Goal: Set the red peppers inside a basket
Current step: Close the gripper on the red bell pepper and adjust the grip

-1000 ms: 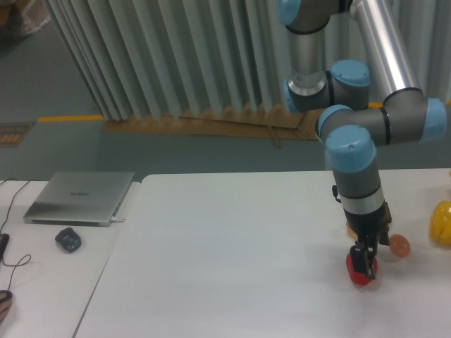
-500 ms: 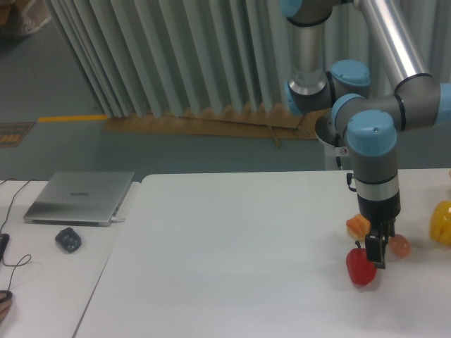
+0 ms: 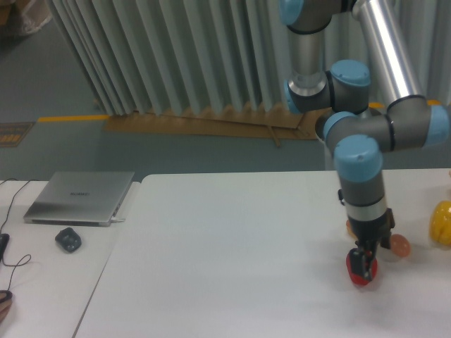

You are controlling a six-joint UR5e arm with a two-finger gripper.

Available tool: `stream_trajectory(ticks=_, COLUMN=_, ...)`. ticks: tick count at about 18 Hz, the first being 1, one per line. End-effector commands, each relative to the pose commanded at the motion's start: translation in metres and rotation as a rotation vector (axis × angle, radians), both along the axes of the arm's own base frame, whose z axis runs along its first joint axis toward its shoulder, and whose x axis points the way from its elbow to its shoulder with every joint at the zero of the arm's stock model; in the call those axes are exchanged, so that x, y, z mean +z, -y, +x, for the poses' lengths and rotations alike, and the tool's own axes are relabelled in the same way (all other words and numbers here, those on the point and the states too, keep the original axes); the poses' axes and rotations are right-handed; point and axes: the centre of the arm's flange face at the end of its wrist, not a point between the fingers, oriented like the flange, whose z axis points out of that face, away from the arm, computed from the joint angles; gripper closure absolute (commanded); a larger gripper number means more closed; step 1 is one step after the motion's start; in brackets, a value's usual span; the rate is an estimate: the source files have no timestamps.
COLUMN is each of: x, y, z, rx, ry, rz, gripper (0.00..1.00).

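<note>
Glossy red skin marks the small red bell pepper [image 3: 361,270], which sits on the white counter [image 3: 232,253] near its right front area, directly under the black two-finger claw [image 3: 363,265]. We see the claw's dark fingers overlapping the middle of the pepper, red showing on either side of them; whether they are pressed onto it or merely straddling it we cannot tell at this resolution.

Just behind the pepper lie a small orange ridged item [image 3: 350,227], mostly hidden by the wrist, and a pale orange rounded item [image 3: 399,244]. A yellow pepper [image 3: 442,222] sits well apart at the right edge. No basket is visible in this view.

Handling judgement: we expect the pepper to be light, hollow and fairly stiff, with a smooth, slippery surface and a lobed, rounded body that may roll or squirt out under an off-centre pinch. We would take it across the widest part of the body, fingers seated in opposite flanks, with moderate force; the short stem looks too small to grip.
</note>
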Motion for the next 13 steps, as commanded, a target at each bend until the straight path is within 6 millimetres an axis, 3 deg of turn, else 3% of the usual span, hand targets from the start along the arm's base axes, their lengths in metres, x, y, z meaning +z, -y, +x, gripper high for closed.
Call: stream_trajectory(ticks=13, x=-0.006, y=0.005, z=-0.013, rx=-0.104, ry=0.007, rz=-0.037, gripper=0.00)
